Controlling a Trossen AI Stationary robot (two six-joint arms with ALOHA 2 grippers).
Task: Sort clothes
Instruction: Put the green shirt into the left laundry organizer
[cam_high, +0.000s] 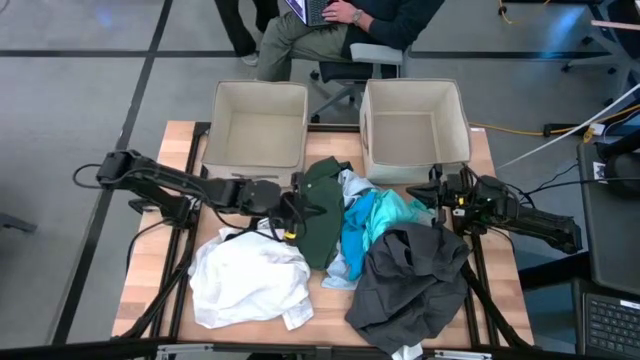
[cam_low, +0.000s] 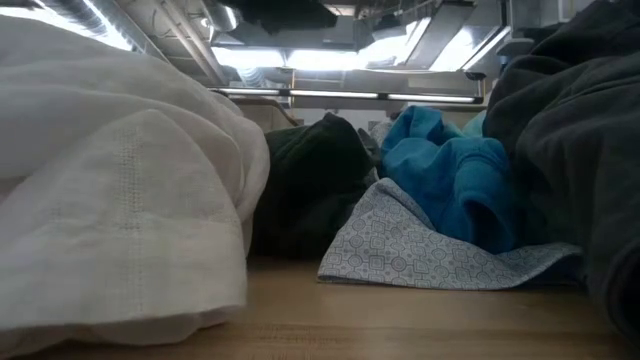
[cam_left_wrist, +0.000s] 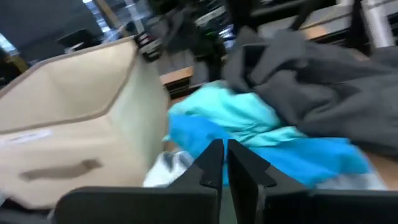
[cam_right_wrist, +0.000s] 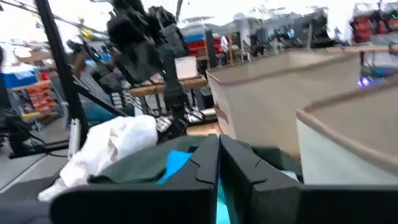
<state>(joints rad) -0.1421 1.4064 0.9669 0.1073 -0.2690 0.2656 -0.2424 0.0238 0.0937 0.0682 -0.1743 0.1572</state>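
Observation:
The clothes lie heaped on the table's near half. They are a white garment (cam_high: 250, 280), a dark green one (cam_high: 322, 210), a turquoise one (cam_high: 385, 215), a patterned pale blue one (cam_low: 420, 250) and a large dark grey one (cam_high: 415, 280). My left gripper (cam_high: 296, 207) is in the air over the dark green garment, fingers closed. My right gripper (cam_high: 440, 197) is at the turquoise garment's right edge, fingers closed. My left gripper comes level from the table's left. Turquoise cloth (cam_left_wrist: 227, 208) shows in the slit between its closed fingers. The gripper body hides which part of the garment this is. My right gripper comes level from the table's right. A strip of turquoise cloth (cam_right_wrist: 220, 205) shows between its closed fingers. The rest of the garment (cam_right_wrist: 179, 164) lies ahead of the fingers on the pile.
Two beige fabric bins (cam_high: 260, 125) (cam_high: 413, 125) stand open at the table's far edge, just behind the pile. A seated person (cam_high: 340, 25) is beyond them. Bare wood (cam_low: 400, 320) shows along the near edge.

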